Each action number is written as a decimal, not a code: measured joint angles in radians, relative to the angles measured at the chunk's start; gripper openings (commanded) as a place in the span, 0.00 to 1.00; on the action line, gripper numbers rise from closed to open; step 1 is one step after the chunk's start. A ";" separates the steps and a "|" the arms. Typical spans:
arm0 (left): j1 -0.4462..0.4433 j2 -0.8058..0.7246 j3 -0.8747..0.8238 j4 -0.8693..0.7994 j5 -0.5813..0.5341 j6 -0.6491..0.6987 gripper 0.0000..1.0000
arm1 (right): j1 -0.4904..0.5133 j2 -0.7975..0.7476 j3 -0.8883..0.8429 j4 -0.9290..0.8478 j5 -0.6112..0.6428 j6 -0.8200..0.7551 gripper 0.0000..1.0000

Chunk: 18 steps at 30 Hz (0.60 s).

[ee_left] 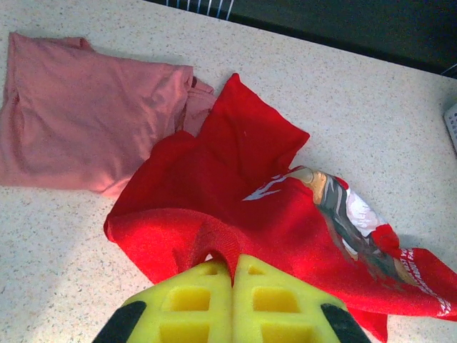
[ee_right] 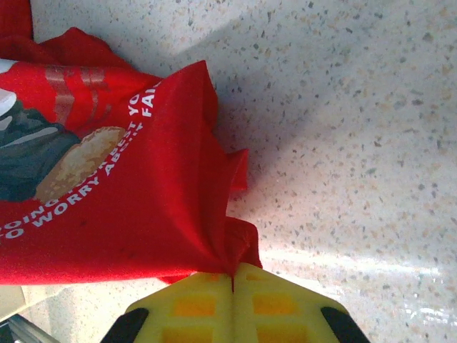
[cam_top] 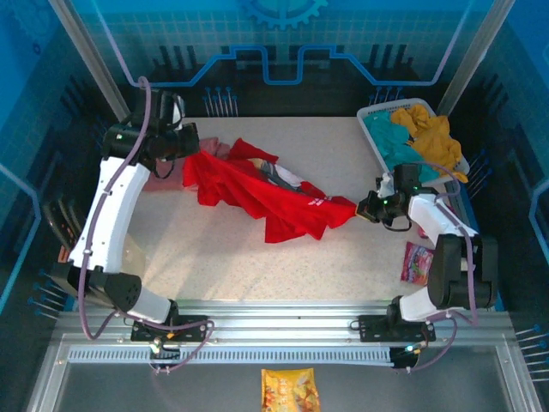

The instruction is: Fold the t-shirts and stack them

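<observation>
The red t-shirt [cam_top: 257, 193] hangs stretched and rumpled between both arms above the table's middle, its print facing up. My left gripper [cam_top: 190, 148] is shut on its left edge; in the left wrist view the yellow pads [ee_left: 207, 286] pinch a ribbed red hem [ee_left: 214, 246]. At the right, my right gripper [cam_top: 364, 209] is shut on the other corner, red cloth [ee_right: 143, 214] pulled into the closed pads [ee_right: 207, 300]. The pink t-shirt [ee_left: 78, 128] lies flat on the table beyond the red one, at the far left [cam_top: 163, 178].
A white basket [cam_top: 371, 116] with teal and mustard clothes stands at the back right. A pink snack packet [cam_top: 417, 263] lies by the right arm's base, and a yellow packet [cam_top: 289, 390] sits below the front rail. Speckled tabletop [cam_top: 223, 266] lies in front.
</observation>
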<state>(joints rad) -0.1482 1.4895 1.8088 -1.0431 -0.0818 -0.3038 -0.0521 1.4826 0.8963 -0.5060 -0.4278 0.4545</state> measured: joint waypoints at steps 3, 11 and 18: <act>0.000 0.024 0.000 0.005 0.002 0.000 0.00 | -0.001 0.048 0.007 0.037 0.001 0.000 0.00; 0.000 0.056 -0.006 0.043 0.002 -0.003 0.00 | -0.001 0.211 0.170 0.091 0.008 0.018 0.45; 0.000 0.074 -0.032 0.058 0.004 -0.004 0.00 | 0.124 0.089 0.116 0.068 0.151 0.011 0.83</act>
<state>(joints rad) -0.1486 1.5639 1.7763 -0.9848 -0.0780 -0.3077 0.0715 1.5711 1.0126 -0.4385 -0.2771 0.4656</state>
